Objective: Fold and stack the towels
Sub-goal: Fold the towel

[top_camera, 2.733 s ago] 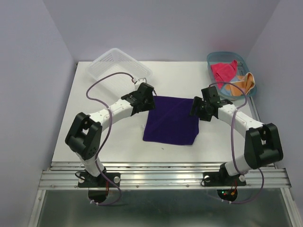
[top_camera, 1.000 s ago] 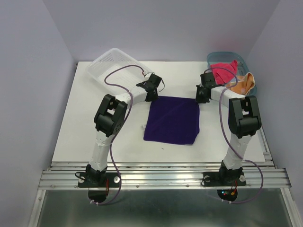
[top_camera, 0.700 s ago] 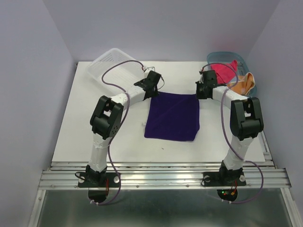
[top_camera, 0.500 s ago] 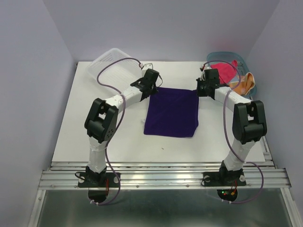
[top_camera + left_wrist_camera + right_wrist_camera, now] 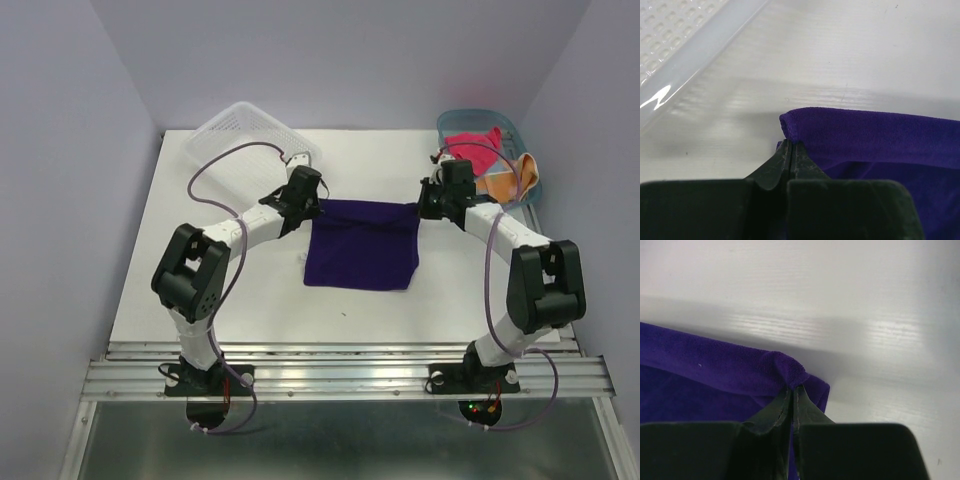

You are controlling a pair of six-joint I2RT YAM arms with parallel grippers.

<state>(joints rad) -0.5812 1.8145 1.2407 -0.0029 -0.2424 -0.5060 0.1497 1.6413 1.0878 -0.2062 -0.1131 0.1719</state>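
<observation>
A dark purple towel (image 5: 362,243) lies mid-table with its far edge lifted off the surface. My left gripper (image 5: 312,203) is shut on its far left corner (image 5: 790,131). My right gripper (image 5: 424,207) is shut on the far right corner (image 5: 792,371). In both wrist views the jaws meet tightly on pinched cloth (image 5: 875,145), and the fabric (image 5: 700,370) stretches between them as a taut fold. A pink-red towel (image 5: 472,148) and an orange towel (image 5: 505,178) sit crumpled in the blue basket (image 5: 513,128) at the far right.
A clear plastic basket (image 5: 240,133) stands at the far left, its rim (image 5: 700,45) close to the left gripper. The table's near edge meets a metal rail (image 5: 340,365). Purple cables loop over both arms.
Both grippers, shut on the far corners, have lifted that edge and drawn it toward the near side after first pulling it back. The cloth now looks shorter front to back.
</observation>
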